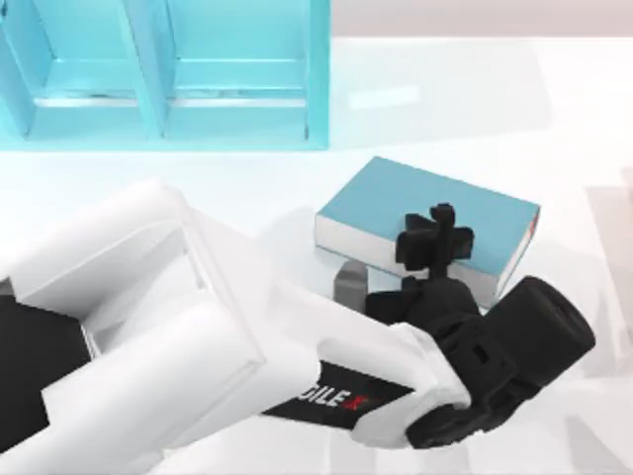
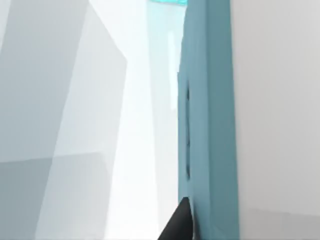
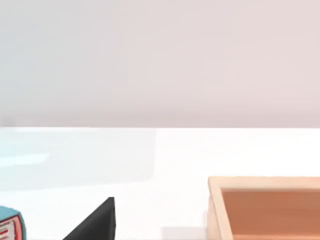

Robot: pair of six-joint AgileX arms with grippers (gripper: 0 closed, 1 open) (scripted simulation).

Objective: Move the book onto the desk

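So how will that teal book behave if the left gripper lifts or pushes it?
The book looks thick and hardbacked, so probably stiff rather than floppy. It lies flat on the glossy white desk, so it should slide if pushed, but tip up if lifted by one edge. The left gripper sits over its near long edge; held off-centre there, the book may sag or the covers could splay.
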